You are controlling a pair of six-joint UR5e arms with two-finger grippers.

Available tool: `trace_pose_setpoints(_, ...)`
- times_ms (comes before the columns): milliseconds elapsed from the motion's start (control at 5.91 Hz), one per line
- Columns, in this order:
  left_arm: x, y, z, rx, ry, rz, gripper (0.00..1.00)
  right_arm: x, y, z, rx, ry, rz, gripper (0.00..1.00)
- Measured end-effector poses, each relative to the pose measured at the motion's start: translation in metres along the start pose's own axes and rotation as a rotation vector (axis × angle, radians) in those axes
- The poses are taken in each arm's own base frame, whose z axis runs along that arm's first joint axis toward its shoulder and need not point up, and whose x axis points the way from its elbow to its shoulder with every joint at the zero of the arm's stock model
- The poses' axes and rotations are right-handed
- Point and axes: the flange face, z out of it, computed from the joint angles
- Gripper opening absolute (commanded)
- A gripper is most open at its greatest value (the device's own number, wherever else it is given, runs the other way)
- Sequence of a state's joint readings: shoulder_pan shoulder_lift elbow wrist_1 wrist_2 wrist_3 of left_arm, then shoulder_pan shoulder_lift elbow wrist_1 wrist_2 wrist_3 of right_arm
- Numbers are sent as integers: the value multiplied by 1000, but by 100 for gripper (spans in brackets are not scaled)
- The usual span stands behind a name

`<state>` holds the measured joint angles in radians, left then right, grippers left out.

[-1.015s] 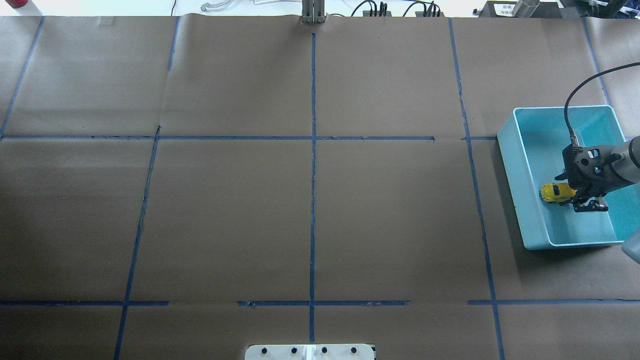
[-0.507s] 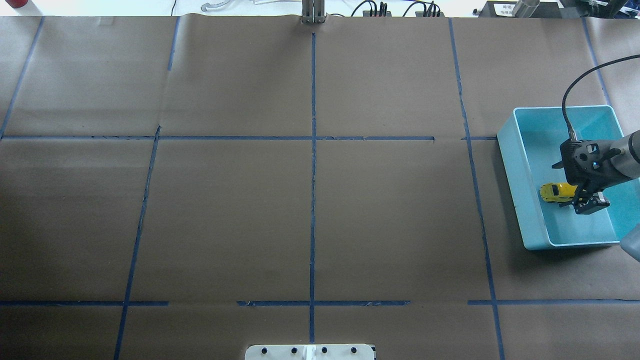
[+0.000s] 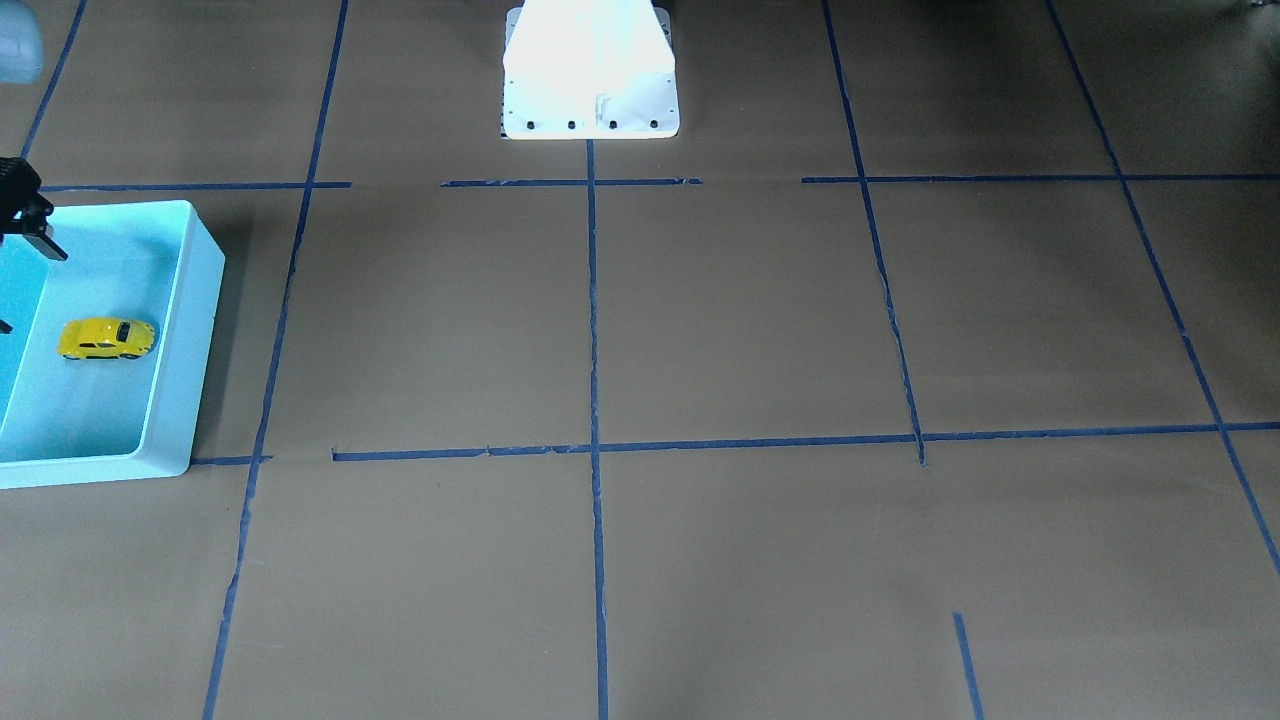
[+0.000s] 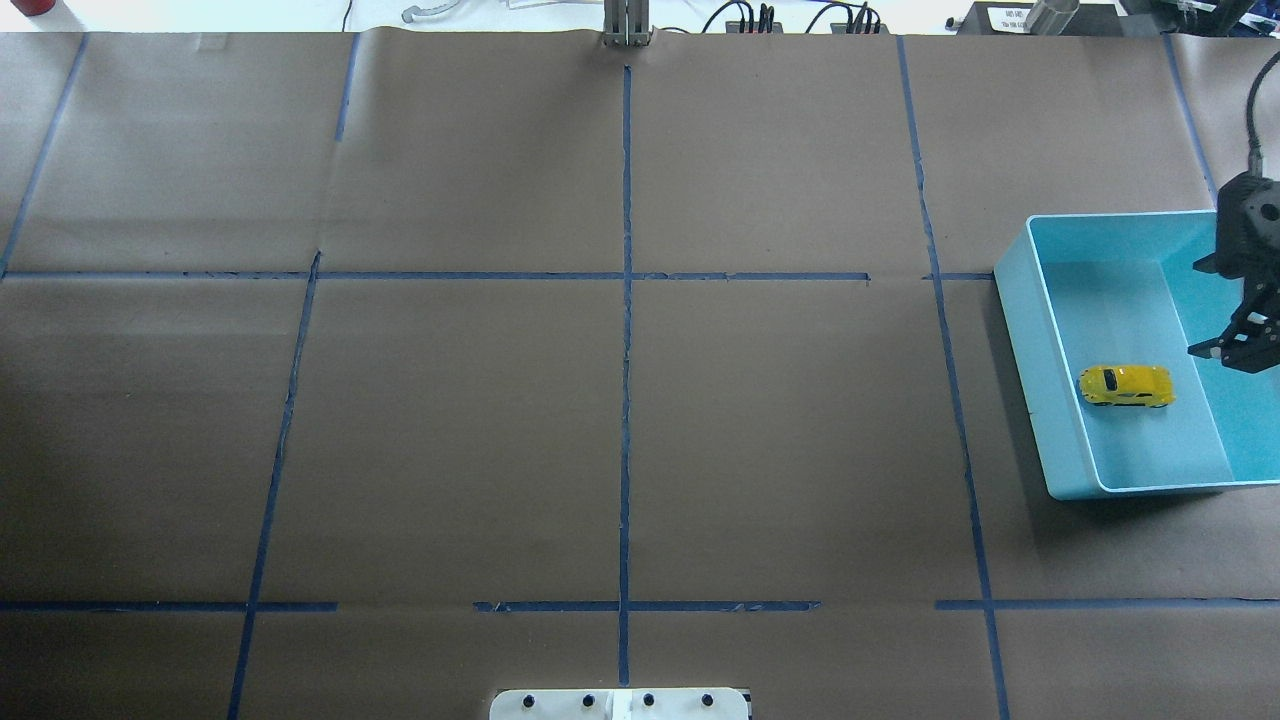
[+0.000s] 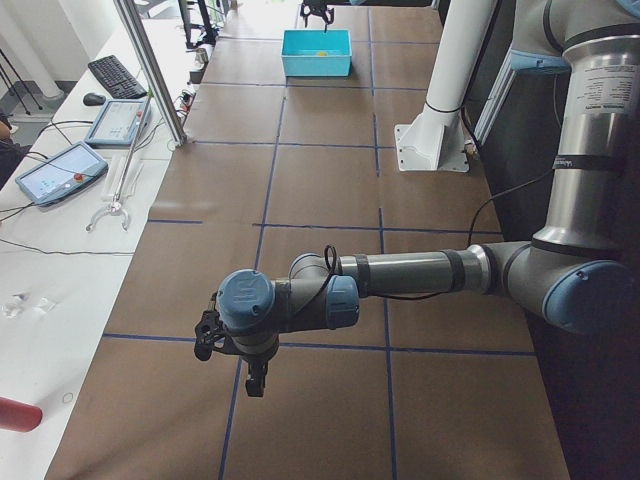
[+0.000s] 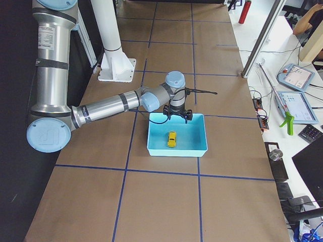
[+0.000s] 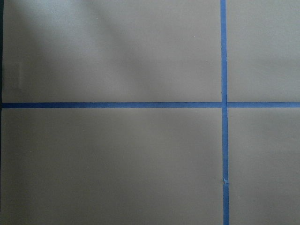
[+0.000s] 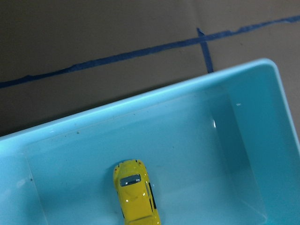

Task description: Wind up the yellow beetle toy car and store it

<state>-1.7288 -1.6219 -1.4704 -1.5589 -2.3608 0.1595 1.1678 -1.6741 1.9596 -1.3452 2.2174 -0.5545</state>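
Note:
The yellow beetle toy car (image 4: 1126,386) lies free on its wheels on the floor of a light blue bin (image 4: 1040,330) at the table's right. It also shows in the front view (image 3: 106,338), the right side view (image 6: 172,139) and the right wrist view (image 8: 136,197). My right gripper (image 4: 1240,352) hangs open and empty above the bin's back part, apart from the car; the right side view (image 6: 177,118) shows its fingers spread. My left gripper (image 5: 232,368) shows only in the left side view, low over the table's left end; I cannot tell if it is open.
The table is covered in brown paper with blue tape lines (image 4: 626,300). The white robot base (image 4: 620,704) sits at the near middle edge. Cables and small items (image 4: 760,18) lie beyond the far edge. The left wrist view shows only paper and tape (image 7: 224,104).
My right gripper has left the car and moved up and toward the bin's far right side. The car stays where it was in the bin.

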Motion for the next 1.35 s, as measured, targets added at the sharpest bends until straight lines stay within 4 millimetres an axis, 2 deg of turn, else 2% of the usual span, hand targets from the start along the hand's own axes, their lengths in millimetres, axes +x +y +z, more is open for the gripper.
trace_pose_setpoints(338,0,0,0,0,0,0,100,19,60,-15,-20,-15,477,100)
trace_pose_setpoints(507,0,0,0,0,0,0,100,32,99,-26,-28,-28,647,100)
trace_pose_setpoints(677,1,-1,-1,2,0,1,100,37,139,-38,-28,-36,776,100)
trace_pose_setpoints(846,2,-1,-2,3,-1,2,100,37,170,-46,-36,-38,902,100)
trace_pose_setpoints(1015,3,-1,-3,5,-1,4,100,36,189,-51,-58,-50,1030,100)
trace_pose_setpoints(1184,4,-2,-4,7,-1,6,100,39,195,-54,-90,-71,1119,100)
trace_pose_setpoints(1353,4,-2,-4,7,-1,6,100,45,193,-58,-123,-91,1176,100)
